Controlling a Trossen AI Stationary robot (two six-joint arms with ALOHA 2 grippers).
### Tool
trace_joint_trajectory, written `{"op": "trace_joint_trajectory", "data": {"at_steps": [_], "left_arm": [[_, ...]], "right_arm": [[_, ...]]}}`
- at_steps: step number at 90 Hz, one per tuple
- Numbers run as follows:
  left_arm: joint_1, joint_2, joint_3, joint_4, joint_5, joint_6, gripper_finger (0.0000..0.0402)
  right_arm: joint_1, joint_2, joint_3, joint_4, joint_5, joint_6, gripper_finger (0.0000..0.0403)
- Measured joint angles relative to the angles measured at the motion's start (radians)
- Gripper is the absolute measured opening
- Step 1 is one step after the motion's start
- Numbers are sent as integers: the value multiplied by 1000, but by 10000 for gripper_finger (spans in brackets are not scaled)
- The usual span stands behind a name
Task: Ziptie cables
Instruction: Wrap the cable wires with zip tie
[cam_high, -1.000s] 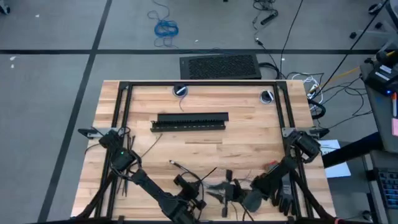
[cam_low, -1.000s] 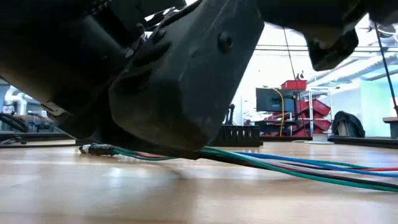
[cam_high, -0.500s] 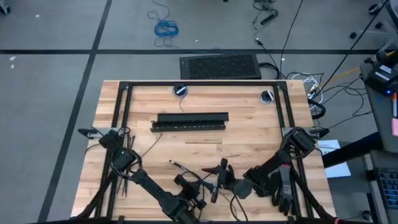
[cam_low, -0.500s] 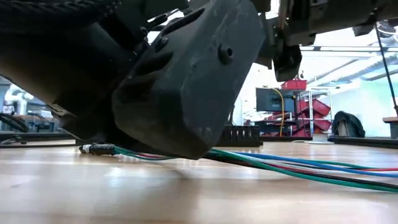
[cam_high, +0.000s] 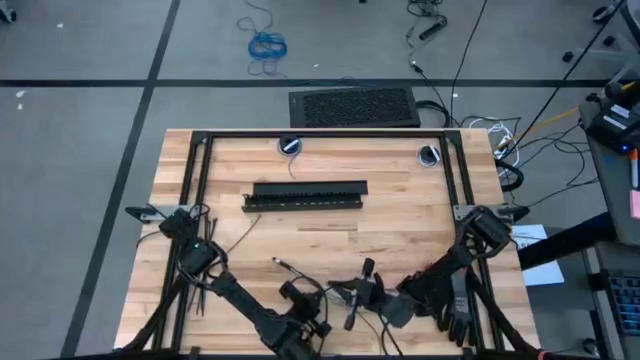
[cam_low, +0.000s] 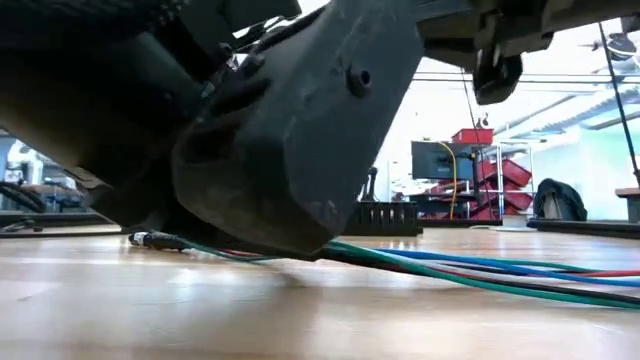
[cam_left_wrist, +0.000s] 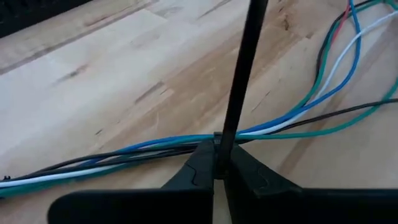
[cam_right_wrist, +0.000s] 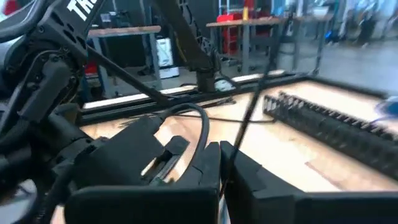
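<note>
The cables (cam_left_wrist: 186, 144) lie along the table's (cam_high: 400, 215) near edge, dark end toward the left. The left gripper (cam_left_wrist: 217, 168) pinches a ziptie (cam_left_wrist: 239, 81) upright over them. The right gripper (cam_right_wrist: 221, 163) grips another ziptie (cam_right_wrist: 258, 93) just beside, raised. The far tabletop is open past the black bar (cam_high: 305, 194).

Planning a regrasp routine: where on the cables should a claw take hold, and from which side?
Grip the cables on the tight stretch where wires run side by side, beside the ziptie the left claw pinches; the right claw pinches one too. Come from above, straddling the run, since they lie flat on the table. The splayed end is likely too spread.
</note>
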Motion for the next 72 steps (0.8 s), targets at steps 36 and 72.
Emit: {"op": "trace_joint_trajectory", "data": {"at_steps": [36, 72], "left_arm": [[-1, 0, 0, 0, 0, -6, 18], [0, 0, -1, 0, 0, -5, 18]], "right_arm": [[-4, -94, 0, 1, -29, -180, 0], [30, -97, 0, -161, -151, -11, 124]]}}
